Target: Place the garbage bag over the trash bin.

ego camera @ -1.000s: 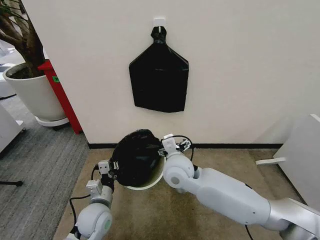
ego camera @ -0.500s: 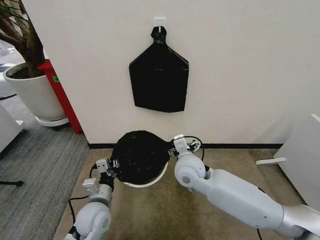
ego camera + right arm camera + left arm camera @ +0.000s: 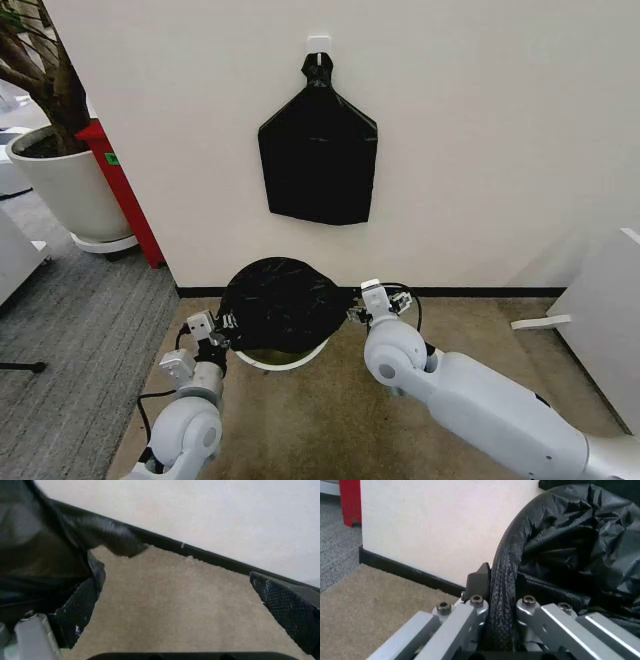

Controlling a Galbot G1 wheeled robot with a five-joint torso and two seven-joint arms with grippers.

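A: What is seen of the floor and the room?

B: A beige carpet (image 3: 330,420) is laid before a cream wall (image 3: 480,130) with a dark skirting strip; grey carpet is seen at the left, where a large white plant pot (image 3: 62,190) is set beside a red upright panel (image 3: 122,190); a flat black bag bundle (image 3: 318,155) is hung from a white hook high on the wall.

A: Where are the task's things?

B: The trash bin (image 3: 285,358) is stood on the beige carpet just before the skirting; the garbage bag (image 3: 278,305) is stretched over its mouth, so that only the near rim is shown below the black film.

A: And the grippers?

B: The left gripper (image 3: 214,330) is placed at the bag's left edge; in the left wrist view a rolled band of the bag is seen clamped between its jaws. The right gripper (image 3: 372,302) is placed at the bag's right edge; in the right wrist view its textured pads (image 3: 285,609) are spread wide, released, the bag lying against only one of them.

A: Can any writing be read?

B: A small green label is seen on the red panel; its text cannot be made out.
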